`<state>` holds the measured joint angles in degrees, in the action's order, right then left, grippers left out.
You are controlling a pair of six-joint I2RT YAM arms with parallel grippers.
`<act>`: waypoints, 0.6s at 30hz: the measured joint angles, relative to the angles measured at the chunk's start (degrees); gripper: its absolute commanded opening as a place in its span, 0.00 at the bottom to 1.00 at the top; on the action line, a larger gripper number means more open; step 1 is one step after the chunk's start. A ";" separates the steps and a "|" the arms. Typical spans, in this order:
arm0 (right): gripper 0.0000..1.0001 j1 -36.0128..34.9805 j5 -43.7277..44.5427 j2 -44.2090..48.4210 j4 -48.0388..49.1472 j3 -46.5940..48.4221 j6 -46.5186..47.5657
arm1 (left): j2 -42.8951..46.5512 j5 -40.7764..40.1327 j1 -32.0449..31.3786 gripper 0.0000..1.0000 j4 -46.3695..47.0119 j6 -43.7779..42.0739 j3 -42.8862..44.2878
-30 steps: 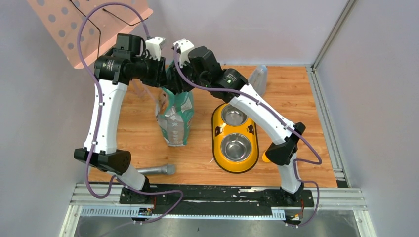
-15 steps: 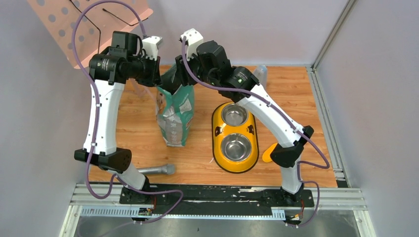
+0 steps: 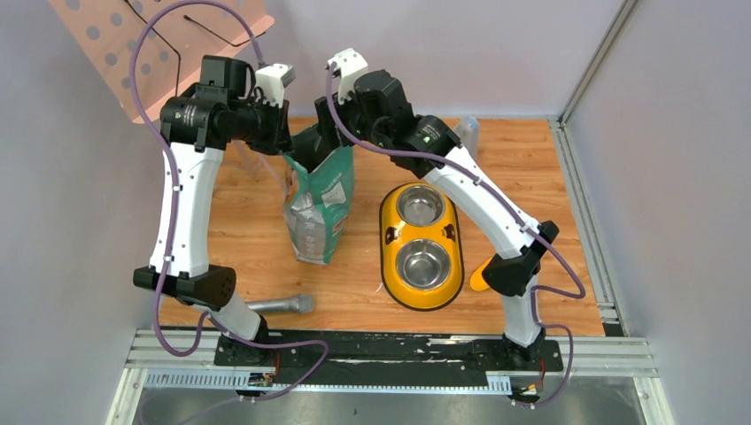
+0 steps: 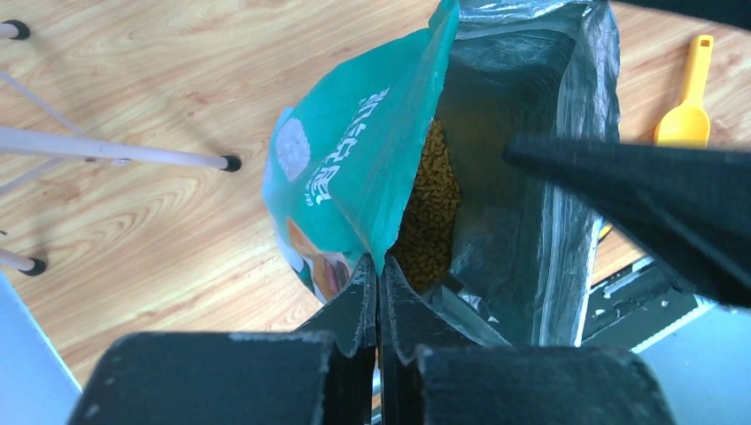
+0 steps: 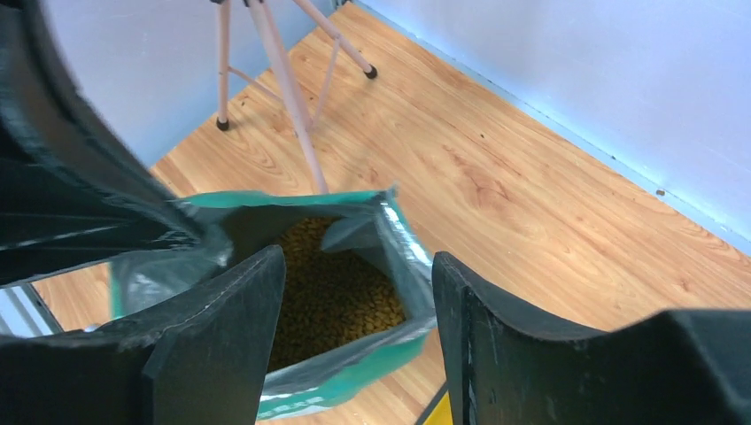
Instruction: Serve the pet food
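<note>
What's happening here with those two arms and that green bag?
The left gripper is pinched shut on one edge of the green bag, at its open top. The right gripper stands open at the opposite edge. Brown kibble shows inside. The yellow feeder has both bowls empty, and the scoop lies unused.

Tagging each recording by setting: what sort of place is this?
Probably a lab test cell, not a home: plain partition walls, a mounting rail, and a wood-look board staged with a feeder.
</note>
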<state>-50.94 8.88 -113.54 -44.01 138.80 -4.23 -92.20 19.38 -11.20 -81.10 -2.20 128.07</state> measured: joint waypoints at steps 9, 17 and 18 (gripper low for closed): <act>0.66 9.35 -8.37 0.28 -0.11 -1.27 -1.22 | -1.05 -0.79 -0.04 0.62 5.64 -1.14 0.07; 0.74 12.96 -12.68 4.48 -0.02 -3.93 -1.42 | -1.36 2.82 -0.04 0.82 10.69 -2.01 2.12; 0.75 13.38 -13.07 5.57 0.04 -4.90 -1.42 | -1.22 3.39 -0.04 0.86 11.30 -2.45 2.23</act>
<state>-37.56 -4.19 -107.96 -43.97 133.91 -5.65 -93.43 22.76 -11.25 -69.80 -4.64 130.30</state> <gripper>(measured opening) 0.722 0.757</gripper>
